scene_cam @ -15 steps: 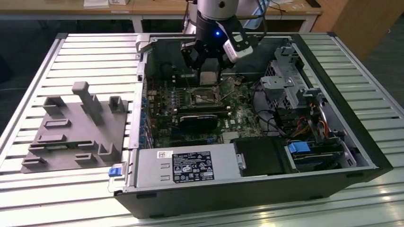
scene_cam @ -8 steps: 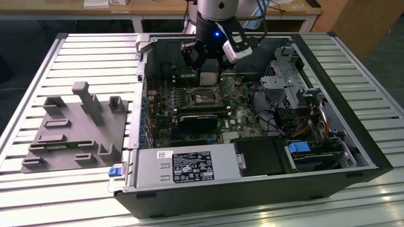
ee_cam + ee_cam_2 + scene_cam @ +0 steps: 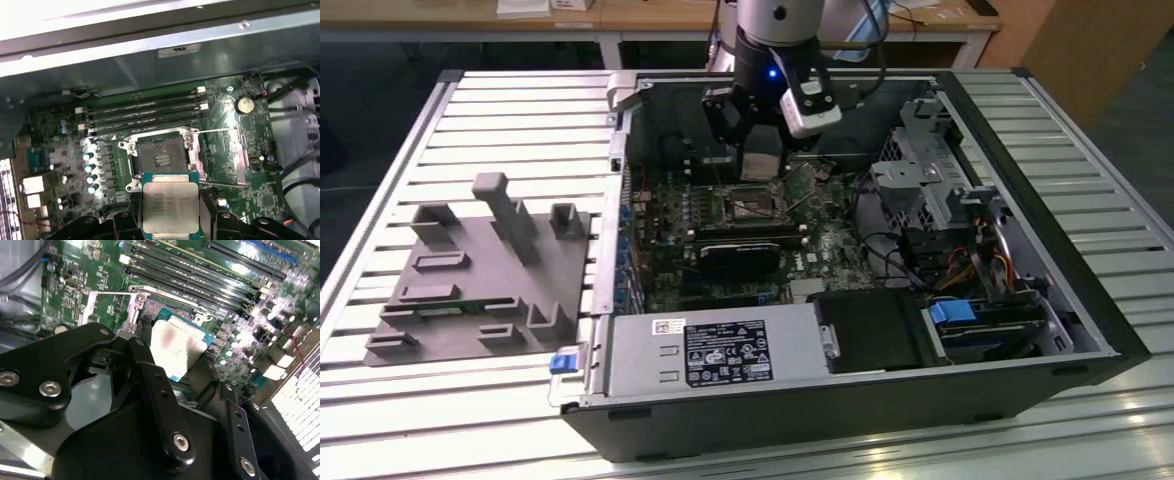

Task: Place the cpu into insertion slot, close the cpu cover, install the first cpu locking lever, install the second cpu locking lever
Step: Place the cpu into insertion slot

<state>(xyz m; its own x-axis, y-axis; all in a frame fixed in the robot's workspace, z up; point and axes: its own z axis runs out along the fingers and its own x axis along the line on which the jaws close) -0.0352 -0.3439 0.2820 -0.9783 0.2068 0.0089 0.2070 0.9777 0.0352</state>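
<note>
**cpu gripped and held near the open socket**

the gripper (image 3: 170, 220) is clenched on the cpu (image 3: 170, 205). one finger presses each of two opposite edges, and the dull metal top faces the camera in the first wrist view. we judge that the edge grip leaves the chip's underside free and holds it flat, which suits a part that has to drop squarely into a frame.

the chip hangs just beside the insertion slot (image 3: 162, 157), and its far edge overlaps the slot's near rim in that view. the slot's dark centre is bare, so nothing is seated yet. we cannot tell how high the chip rides above the board.

what we take to be the cpu cover (image 3: 241, 155) is swung back beside the slot, on the side away from the row of capacitors (image 3: 90, 172). that leaves the opening clear for the chip.

in the exterior view the arm reaches down into the open computer case (image 3: 1067, 300), over the motherboard (image 3: 834, 255).
</note>
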